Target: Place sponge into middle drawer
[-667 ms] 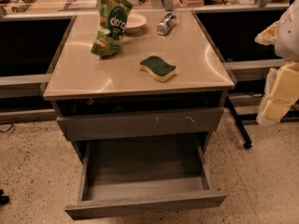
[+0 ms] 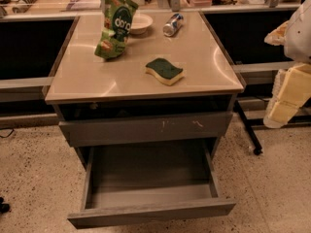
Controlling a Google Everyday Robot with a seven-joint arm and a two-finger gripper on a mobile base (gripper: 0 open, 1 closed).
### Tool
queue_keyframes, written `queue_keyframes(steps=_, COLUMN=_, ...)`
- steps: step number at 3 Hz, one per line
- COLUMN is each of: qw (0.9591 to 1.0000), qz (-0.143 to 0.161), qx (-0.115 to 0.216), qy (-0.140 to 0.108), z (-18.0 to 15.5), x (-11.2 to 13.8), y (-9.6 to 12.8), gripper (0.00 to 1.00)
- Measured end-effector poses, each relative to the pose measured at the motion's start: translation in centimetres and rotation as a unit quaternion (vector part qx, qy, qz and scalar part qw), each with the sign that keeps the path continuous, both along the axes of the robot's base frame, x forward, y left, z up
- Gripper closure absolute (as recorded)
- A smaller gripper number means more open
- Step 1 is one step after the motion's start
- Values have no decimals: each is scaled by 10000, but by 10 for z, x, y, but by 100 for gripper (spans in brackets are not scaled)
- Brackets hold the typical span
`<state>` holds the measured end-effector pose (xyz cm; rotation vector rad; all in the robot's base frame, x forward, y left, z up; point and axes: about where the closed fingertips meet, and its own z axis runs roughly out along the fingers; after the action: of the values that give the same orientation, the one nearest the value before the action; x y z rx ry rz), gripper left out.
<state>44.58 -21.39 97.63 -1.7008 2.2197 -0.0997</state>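
Observation:
The sponge [image 2: 164,71], dark green on top with a pale yellow body, lies flat on the beige countertop [image 2: 87,76], right of centre near the front edge. The middle drawer [image 2: 150,212] is pulled out at the bottom of the cabinet, and its grey floor is bare. Above it a grey drawer front with pale scratch marks [image 2: 146,128] is closed. My gripper [image 2: 281,108], pale yellow, hangs at the right edge of the view. It is beside the cabinet, above countertop height, well to the right of the sponge and apart from it. It holds nothing that I can see.
A tall green snack bag [image 2: 115,27] stands at the back left of the countertop. A white bowl [image 2: 138,22] and a lying can [image 2: 172,24] are behind the sponge. Dark shelving flanks the cabinet. A black stand leg [image 2: 248,130] is on the speckled floor at right.

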Motion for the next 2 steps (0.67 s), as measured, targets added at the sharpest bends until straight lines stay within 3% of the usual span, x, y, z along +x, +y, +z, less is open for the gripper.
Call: queue_keyframes(steps=2, qw=9964, qz=-240, qx=756, qy=-292, z=-24, x=70, y=43, gripper=0)
